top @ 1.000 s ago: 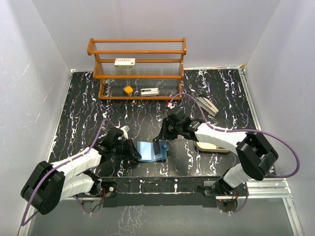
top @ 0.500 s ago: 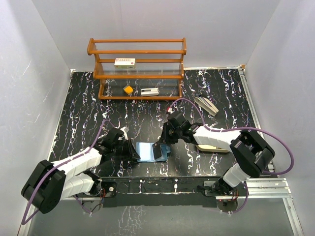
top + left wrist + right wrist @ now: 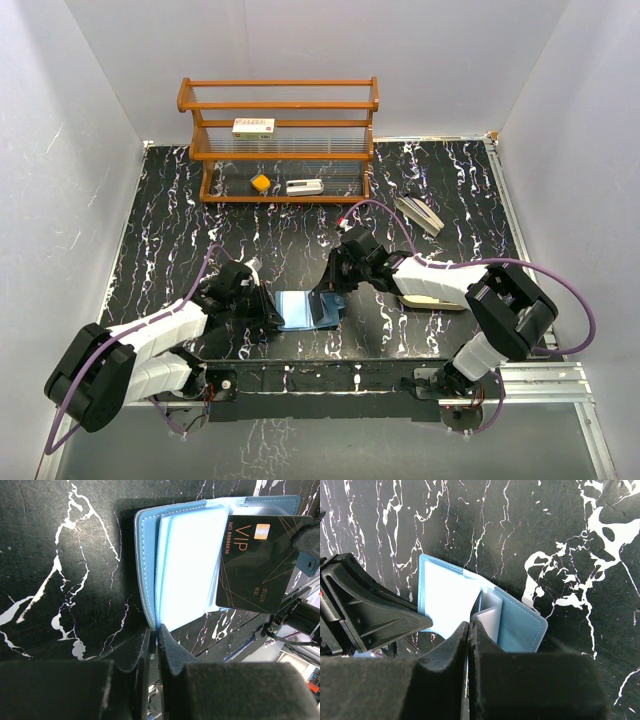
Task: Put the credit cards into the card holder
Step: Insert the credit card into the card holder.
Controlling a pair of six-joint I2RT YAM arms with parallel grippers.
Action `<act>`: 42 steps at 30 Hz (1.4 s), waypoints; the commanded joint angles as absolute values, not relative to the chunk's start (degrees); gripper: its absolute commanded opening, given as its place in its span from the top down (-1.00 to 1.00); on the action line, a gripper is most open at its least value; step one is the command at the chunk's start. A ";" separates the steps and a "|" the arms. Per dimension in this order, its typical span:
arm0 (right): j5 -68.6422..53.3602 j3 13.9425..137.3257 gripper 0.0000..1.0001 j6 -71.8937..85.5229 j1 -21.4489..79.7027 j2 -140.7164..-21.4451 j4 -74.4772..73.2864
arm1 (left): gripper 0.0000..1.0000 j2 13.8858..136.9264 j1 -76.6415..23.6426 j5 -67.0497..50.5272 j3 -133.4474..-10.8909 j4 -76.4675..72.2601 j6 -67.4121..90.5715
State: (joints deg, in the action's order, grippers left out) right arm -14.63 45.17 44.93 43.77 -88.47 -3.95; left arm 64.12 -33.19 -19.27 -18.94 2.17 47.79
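The blue card holder (image 3: pixel 300 308) lies open on the black marbled table, its pale blue inside showing in the left wrist view (image 3: pixel 185 565). My left gripper (image 3: pixel 268 312) is shut on the holder's left edge (image 3: pixel 156 629) and pins it. My right gripper (image 3: pixel 332 288) is shut on a black VIP credit card (image 3: pixel 255 565) and holds it tilted over the holder's right half. In the right wrist view the gripper (image 3: pixel 469 626) sits just above a curled inner sleeve of the holder (image 3: pixel 520 625). More pale grey cards (image 3: pixel 420 214) lie at the back right.
A tan oval tray (image 3: pixel 432 298) sits under my right forearm. A wooden rack (image 3: pixel 278 140) stands at the back with a white box with red marks (image 3: pixel 253 127), an orange piece (image 3: pixel 260 182) and a white item (image 3: pixel 304 186).
My right gripper has shifted a little left and down over the holder with the black card. The left gripper has kept its hold on the holder's edge.
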 commanded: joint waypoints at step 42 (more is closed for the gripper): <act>-12.59 43.15 1.00 46.98 43.85 -90.63 0.92 | 0.88 64.08 -33.40 -19.25 -17.49 3.34 47.45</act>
